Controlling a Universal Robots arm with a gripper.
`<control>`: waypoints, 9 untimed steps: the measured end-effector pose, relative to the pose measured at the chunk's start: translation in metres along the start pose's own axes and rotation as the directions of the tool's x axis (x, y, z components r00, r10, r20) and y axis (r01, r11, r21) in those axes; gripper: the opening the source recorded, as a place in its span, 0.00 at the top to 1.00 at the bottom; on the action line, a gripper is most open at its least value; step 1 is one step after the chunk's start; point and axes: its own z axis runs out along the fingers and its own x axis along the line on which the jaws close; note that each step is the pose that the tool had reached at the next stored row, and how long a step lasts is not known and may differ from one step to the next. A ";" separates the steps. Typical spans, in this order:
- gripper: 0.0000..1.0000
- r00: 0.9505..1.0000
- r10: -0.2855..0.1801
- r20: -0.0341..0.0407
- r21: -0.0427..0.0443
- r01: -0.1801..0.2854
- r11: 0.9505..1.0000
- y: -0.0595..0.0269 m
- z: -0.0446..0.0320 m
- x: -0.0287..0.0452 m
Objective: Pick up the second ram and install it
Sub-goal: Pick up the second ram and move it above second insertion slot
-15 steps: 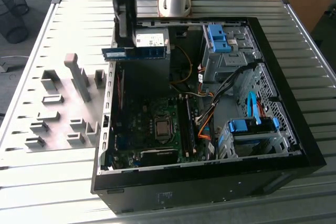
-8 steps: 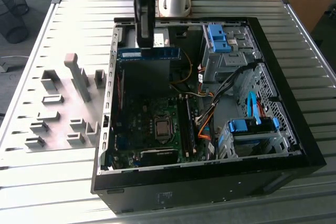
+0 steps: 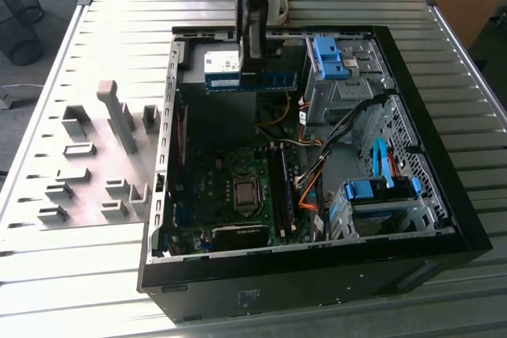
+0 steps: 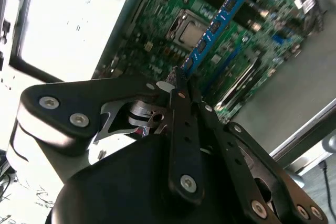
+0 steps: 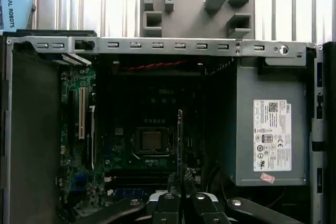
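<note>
The second ram [image 3: 273, 81] is a long blue-green strip held level above the back of the open computer case [image 3: 317, 271]. My gripper [image 3: 253, 57] is shut on it near its middle, coming down from above. In the second wrist view the ram [image 4: 212, 27] sticks out past the fingertips [image 4: 181, 90] over the green motherboard. In the first wrist view the ram [image 5: 179, 140] is seen edge-on as a thin upright line above my gripper [image 5: 181, 200], beside the CPU socket [image 5: 151, 140]. The long black memory slots [image 3: 282, 191] lie right of the CPU socket [image 3: 246, 193], well below the ram.
Blue drive cages [image 3: 329, 57] [image 3: 380, 189] and bundled cables [image 3: 313, 180] crowd the case on the exterior view's right. The power supply [image 5: 268, 129] sits against one case wall. A grey fixture plate [image 3: 87, 172] with raised holders lies on the slatted table beside the case.
</note>
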 end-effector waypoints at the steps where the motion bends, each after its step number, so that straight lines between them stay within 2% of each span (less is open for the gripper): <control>1: 0.86 1.000 0.000 0.000 0.000 0.000 1.000 -0.0044 0.0001 0.0000; 6: 0.86 1.000 0.000 0.000 0.000 0.000 1.000 -0.0257 0.0006 -0.0002; 9: 0.86 1.000 0.000 0.000 0.000 0.000 1.000 -0.0266 0.0006 -0.0001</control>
